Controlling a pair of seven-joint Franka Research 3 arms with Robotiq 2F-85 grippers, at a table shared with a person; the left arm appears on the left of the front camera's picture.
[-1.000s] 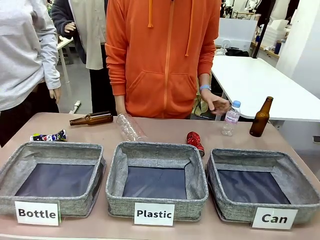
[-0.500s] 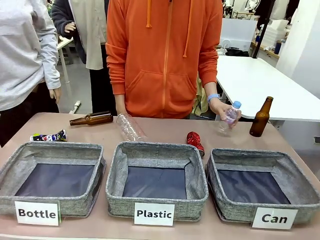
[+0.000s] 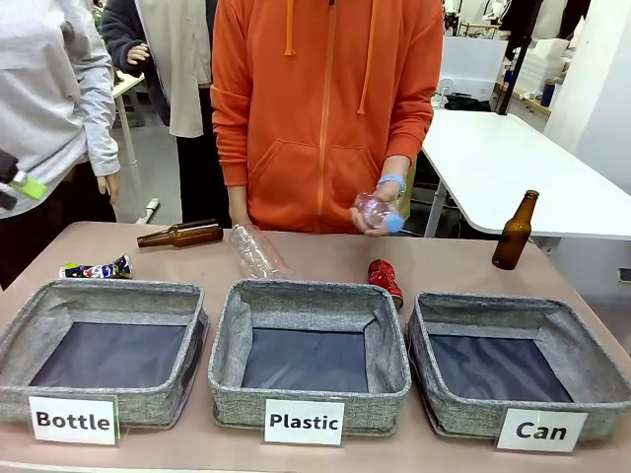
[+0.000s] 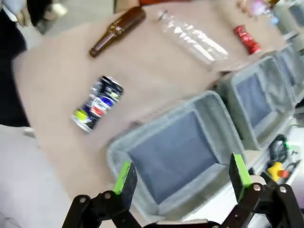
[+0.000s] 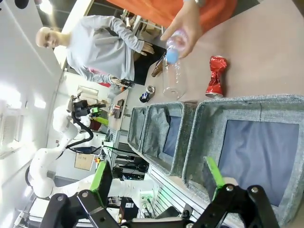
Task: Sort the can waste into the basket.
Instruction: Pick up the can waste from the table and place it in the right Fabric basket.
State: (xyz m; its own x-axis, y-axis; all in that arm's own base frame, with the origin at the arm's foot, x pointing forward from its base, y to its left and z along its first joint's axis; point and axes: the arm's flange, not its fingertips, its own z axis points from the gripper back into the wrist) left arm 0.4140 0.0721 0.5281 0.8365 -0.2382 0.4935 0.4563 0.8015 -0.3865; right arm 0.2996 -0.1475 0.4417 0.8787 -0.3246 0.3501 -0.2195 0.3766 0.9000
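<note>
Left fingers (image 4: 125, 178) spread wide, nothing btwn them, hanging over the Bottle basket (image 4: 156, 116). Dark can (image 4: 97, 103) lies on its side on the counter (image 4: 57, 76) past that basket's far rim, well apart from the pads.

Right fingers (image 5: 101, 178) also spread, empty, above the near side of the Can basket (image 5: 247, 102). Red can (image 5: 216, 76) lies crushed on the counter just past its far rim. In front view it sits by the far corner of the Plastic basket (image 3: 308, 293), near the gap to the Can basket.

Around:
- Clear bottle (image 3: 256, 251) and brown bottle (image 3: 182, 235) lie flat btwn the two cans.
- Upright brown bottle (image 3: 515, 232) stands at far right.
- Person's hand (image 3: 378, 209) holds a small blue-capped bottle (image 5: 171, 52) above the counter, beyond the red can.
</note>
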